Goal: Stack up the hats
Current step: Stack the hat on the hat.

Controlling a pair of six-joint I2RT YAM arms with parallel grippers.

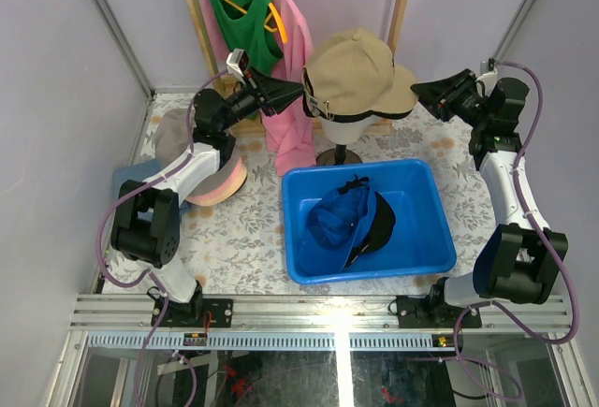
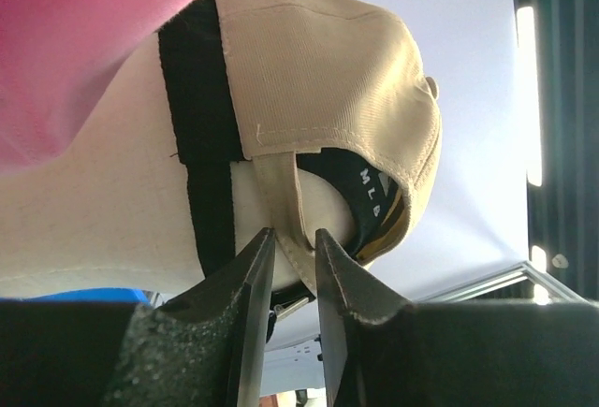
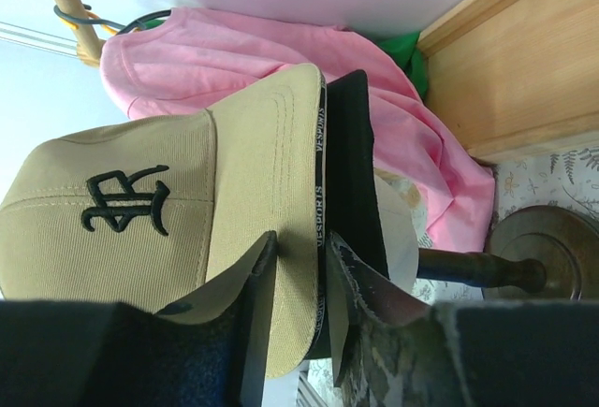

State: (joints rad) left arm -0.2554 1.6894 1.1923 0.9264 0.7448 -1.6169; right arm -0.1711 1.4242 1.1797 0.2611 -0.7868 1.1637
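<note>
The left end effector (image 2: 295, 236) is slightly open, with the back strap of the khaki cap (image 2: 328, 79) in the narrow gap between its fingers. The right end effector (image 3: 301, 239) is also slightly open, with the edge of that cap's brim between its fingers. The khaki cap sits over a black cap (image 3: 351, 164) on the mannequin head (image 2: 94, 201), between the two end effectors, and below them a blue cap (image 1: 335, 220) lies in a blue bin (image 1: 299, 187).

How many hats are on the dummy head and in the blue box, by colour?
Khaki baseball cap: 1
Black: 1, a black hat under the khaki one
Blue cap: 1
Total: 3
</note>
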